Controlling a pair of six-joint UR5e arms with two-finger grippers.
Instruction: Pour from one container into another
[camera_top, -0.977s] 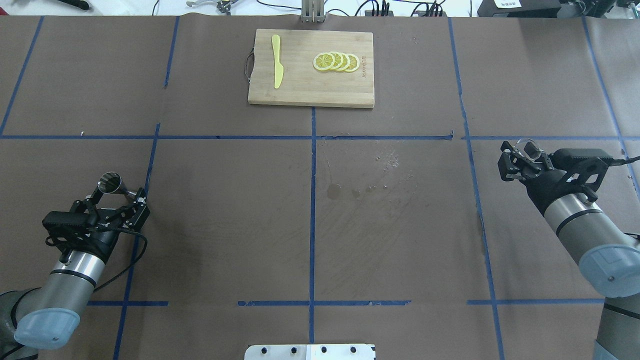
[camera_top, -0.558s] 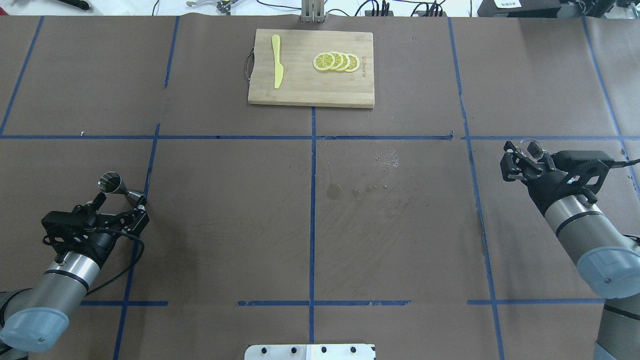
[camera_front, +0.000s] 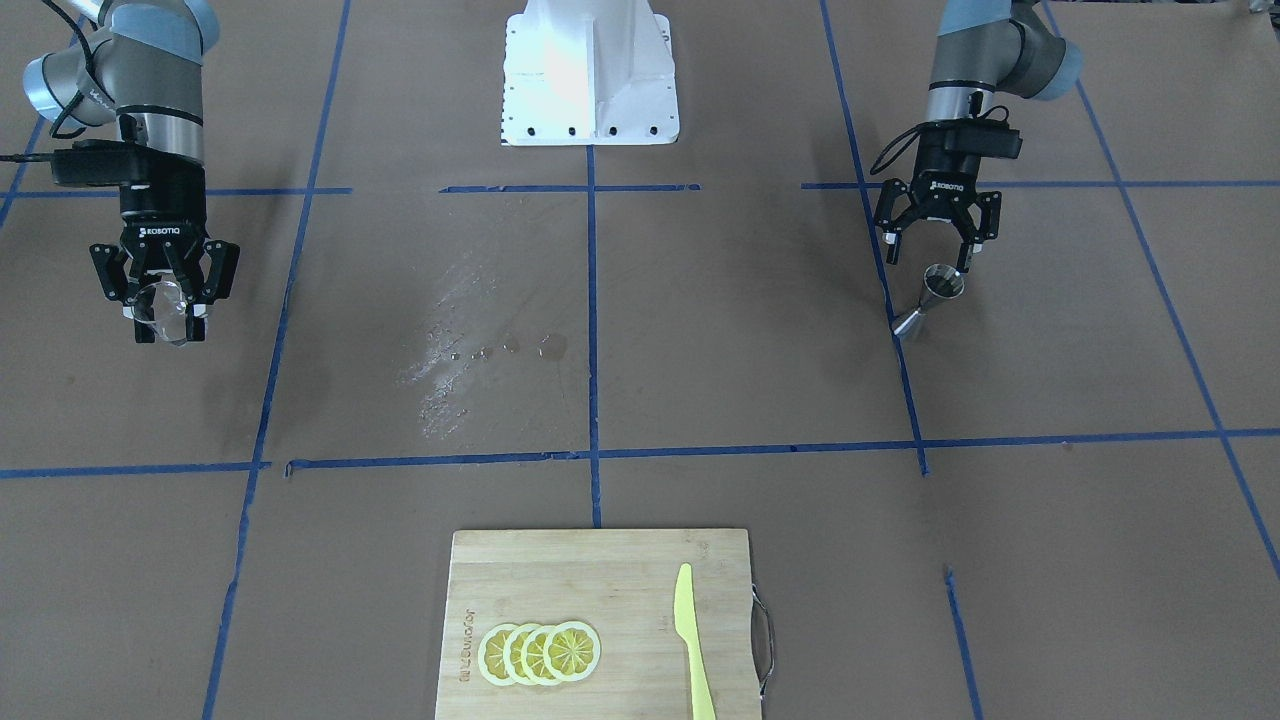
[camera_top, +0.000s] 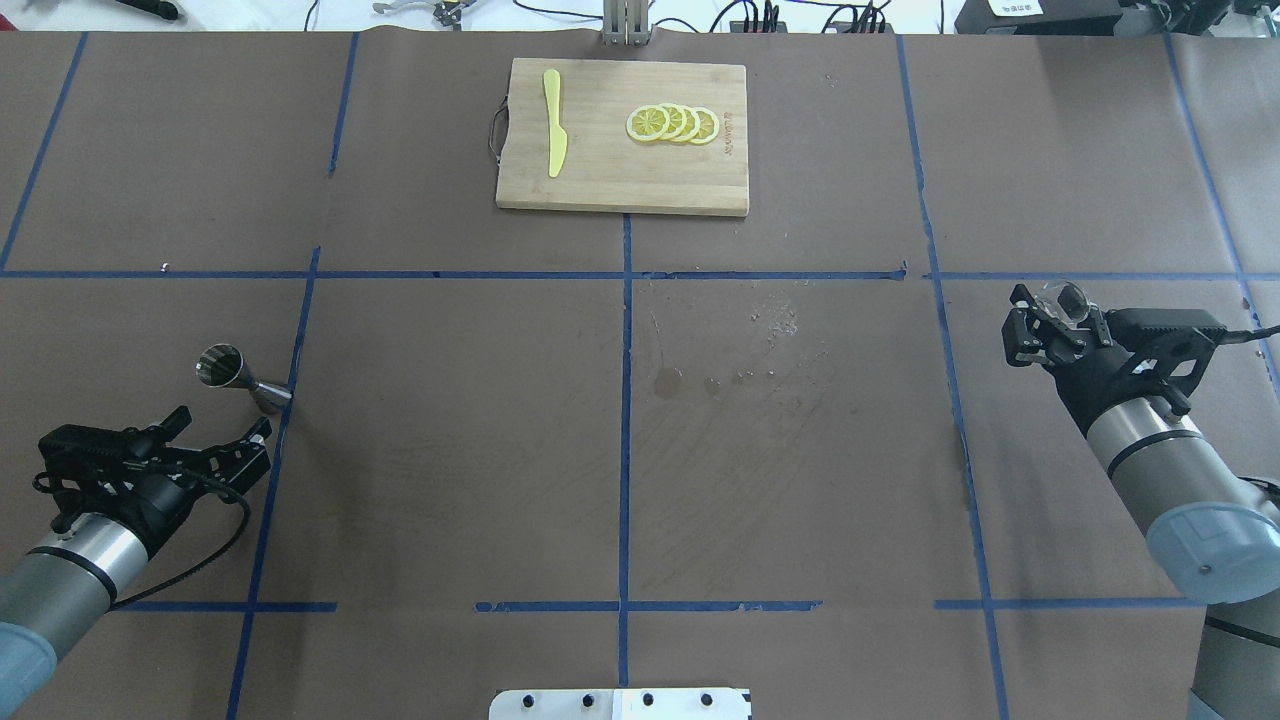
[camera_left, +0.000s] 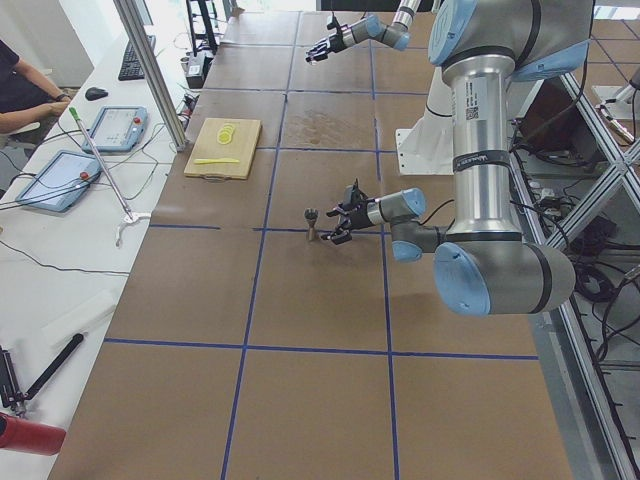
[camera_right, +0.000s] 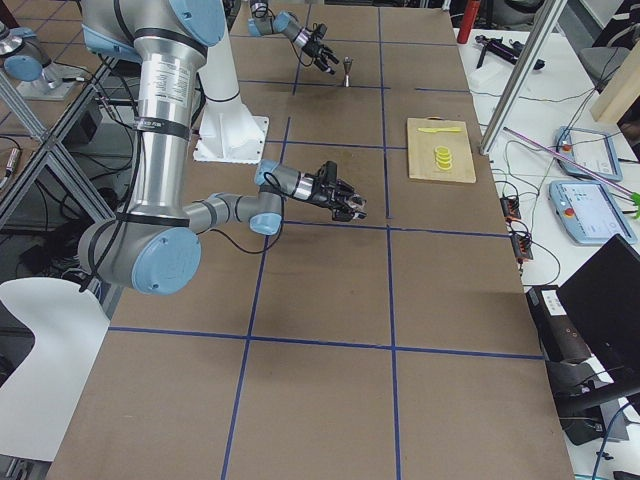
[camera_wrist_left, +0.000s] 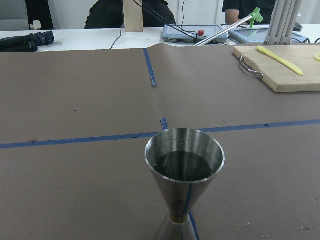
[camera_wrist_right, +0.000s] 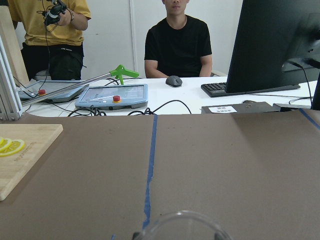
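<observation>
Jigger (camera_wrist_left: 186, 197) holding liquid (camera_wrist_left: 182, 166) on table (camera_top: 450, 450), left pincer (camera_top: 224, 420) spread, right pincer (camera_front: 167, 330) clamped on glass cup (camera_front: 162, 305)

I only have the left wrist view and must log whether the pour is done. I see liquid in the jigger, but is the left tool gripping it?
Observer: No. In the overhead view the left tool is open and apart from the jigger, which stands upright on its own.
Operator: And the other container?
Observer: The glass cup is on the robot's right side, clamped in the right tool.
Operator: Any mess between them?
Observer: Yes, droplets lie on the table near its middle.
</observation>
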